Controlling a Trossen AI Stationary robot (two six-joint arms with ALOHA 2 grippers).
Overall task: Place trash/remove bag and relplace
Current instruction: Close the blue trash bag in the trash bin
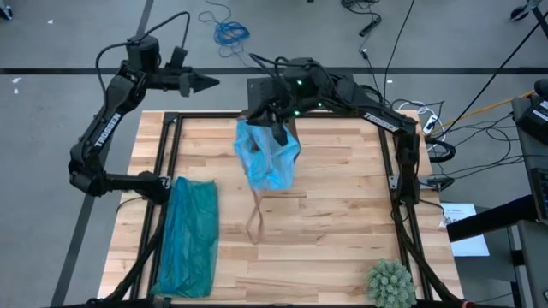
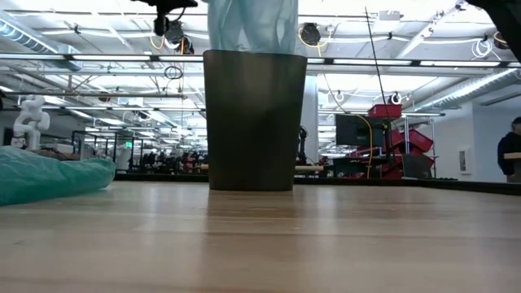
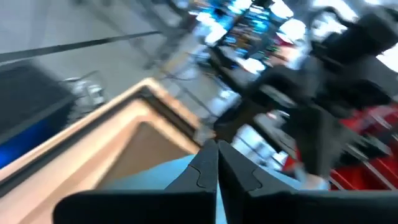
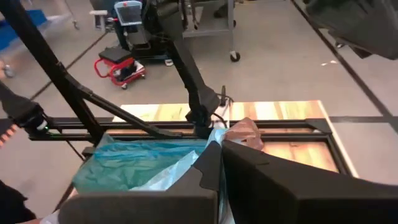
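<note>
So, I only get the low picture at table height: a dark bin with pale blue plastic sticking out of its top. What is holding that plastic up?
Observer: The right gripper. From above, its jaws are shut on the top of the bag, over the bin.
Operator: And the other arm, is it helping?
Observer: No. The left gripper hangs beyond the table's far edge, jaws shut, with nothing in them.
Operator: Is anything lying on the table that I can't see?
Observer: Yes, a spiky green ball sits at the near right corner.
</note>
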